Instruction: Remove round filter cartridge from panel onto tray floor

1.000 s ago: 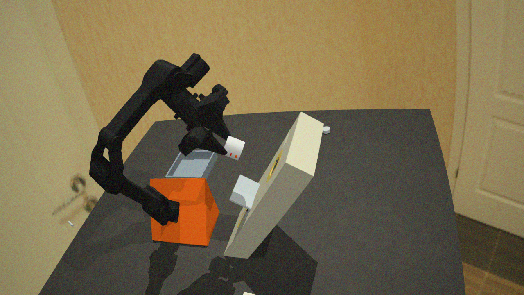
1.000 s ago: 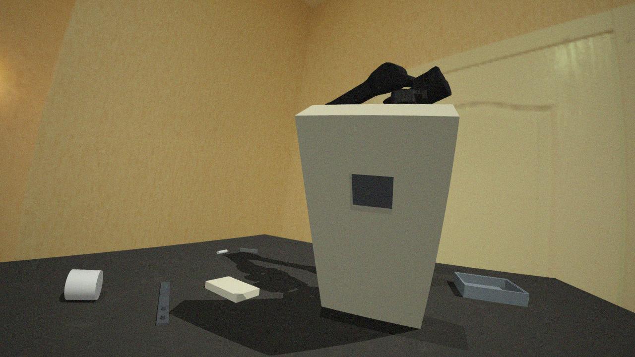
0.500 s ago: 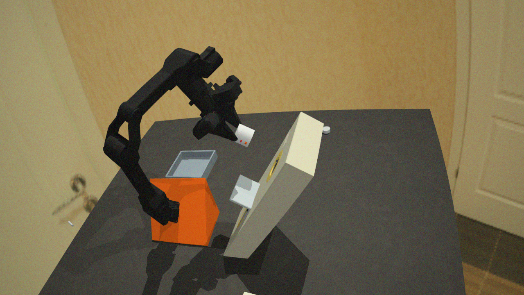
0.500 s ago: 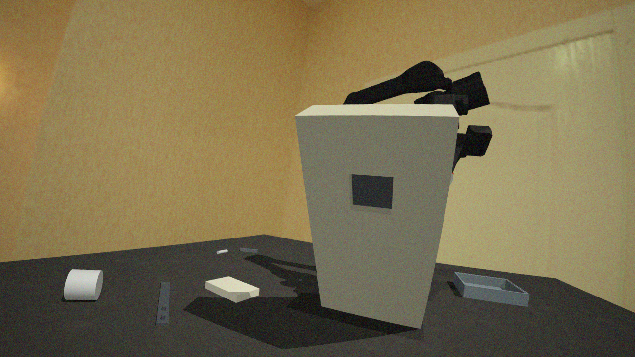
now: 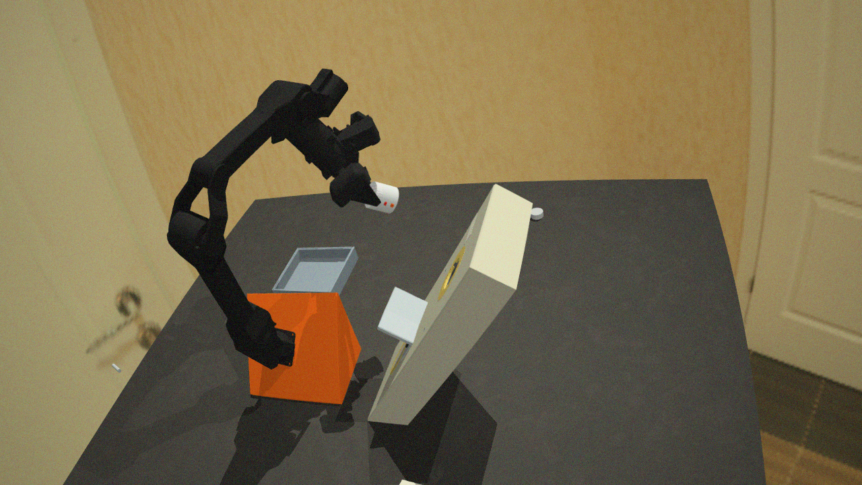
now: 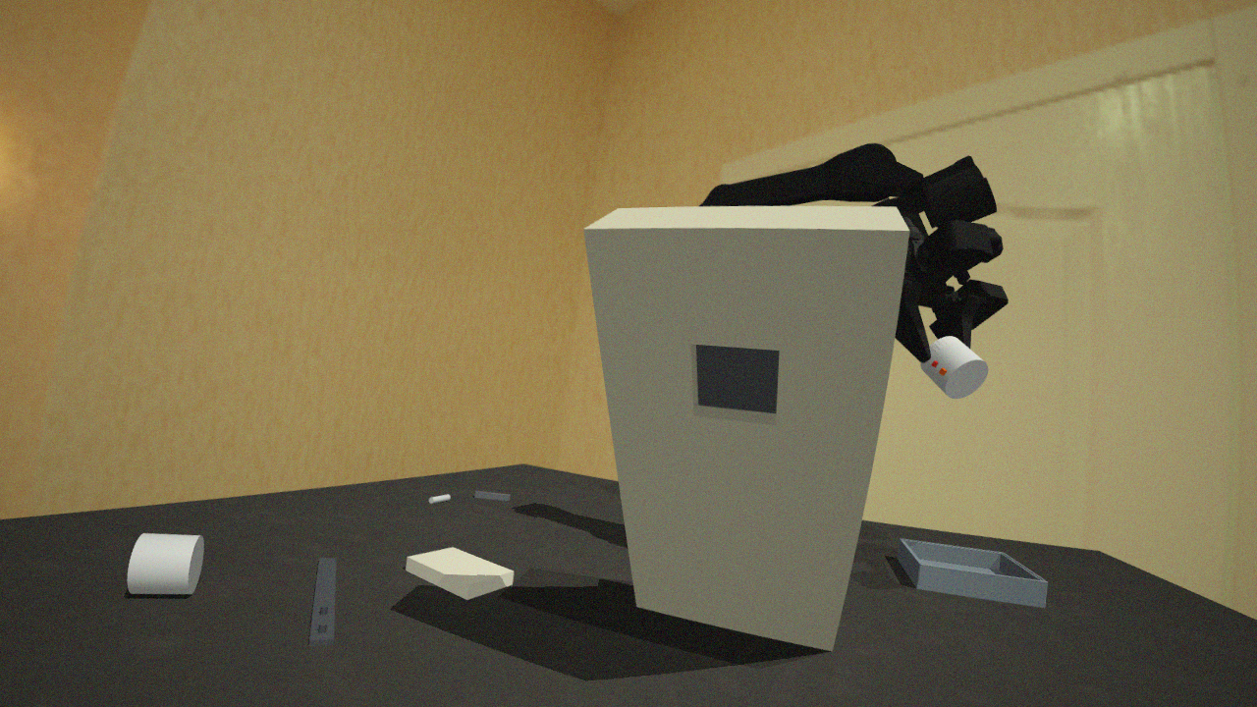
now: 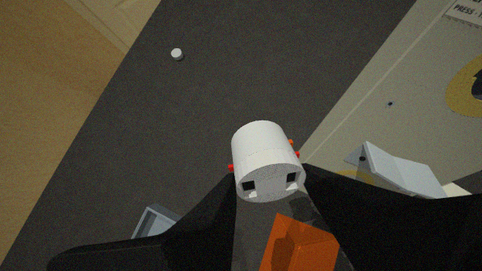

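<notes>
The white round filter cartridge is out of the panel, in the air, higher than the tray. My gripper is shut on its sides near the slotted face. In the wrist view that face with two dark slots points back at the camera, and small red and orange tabs stick out at its sides. The service panel leans beside it, with a yellow ring around its open hole. The blue-grey tray is empty and lies below, not under the cartridge in the wrist view.
A pale blue shelf sticks out of the panel's front. An orange block stands at the arm's base, near the tray. A white cylinder, a grey bar and a cream block lie on the table.
</notes>
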`<state>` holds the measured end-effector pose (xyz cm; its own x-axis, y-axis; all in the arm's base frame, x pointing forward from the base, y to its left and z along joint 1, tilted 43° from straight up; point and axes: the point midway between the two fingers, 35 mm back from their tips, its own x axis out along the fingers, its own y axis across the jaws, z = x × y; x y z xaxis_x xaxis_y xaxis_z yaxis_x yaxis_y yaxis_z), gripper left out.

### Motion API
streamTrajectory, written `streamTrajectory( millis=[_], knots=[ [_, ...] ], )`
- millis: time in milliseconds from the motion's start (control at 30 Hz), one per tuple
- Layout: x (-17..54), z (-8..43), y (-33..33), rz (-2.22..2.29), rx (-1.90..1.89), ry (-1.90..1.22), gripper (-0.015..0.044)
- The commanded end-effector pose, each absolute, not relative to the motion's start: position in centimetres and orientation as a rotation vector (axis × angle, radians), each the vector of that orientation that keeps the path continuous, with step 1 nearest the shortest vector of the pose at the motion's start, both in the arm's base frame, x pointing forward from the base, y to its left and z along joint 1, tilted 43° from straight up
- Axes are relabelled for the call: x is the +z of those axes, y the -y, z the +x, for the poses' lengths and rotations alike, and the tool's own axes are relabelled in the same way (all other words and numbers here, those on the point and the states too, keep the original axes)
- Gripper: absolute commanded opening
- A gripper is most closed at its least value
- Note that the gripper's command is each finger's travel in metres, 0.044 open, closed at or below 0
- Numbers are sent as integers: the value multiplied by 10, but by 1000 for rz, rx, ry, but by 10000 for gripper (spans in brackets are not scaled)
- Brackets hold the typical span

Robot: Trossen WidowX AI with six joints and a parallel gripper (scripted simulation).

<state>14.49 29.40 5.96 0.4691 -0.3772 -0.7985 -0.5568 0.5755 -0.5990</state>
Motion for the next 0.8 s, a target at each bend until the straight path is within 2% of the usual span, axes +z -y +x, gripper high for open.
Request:
streamTrajectory(
  millis=[0, 300, 533, 767],
  knots=[
    [45, 126, -307, -1081, 279, -1162, 0],
    [9, 75, -334, -1265, 668, -1202, 0],
    [3, 68, -336, -1284, 712, -1204, 0],
    [-31, 29, -325, -1341, 854, -1225, 0]
  ],
)
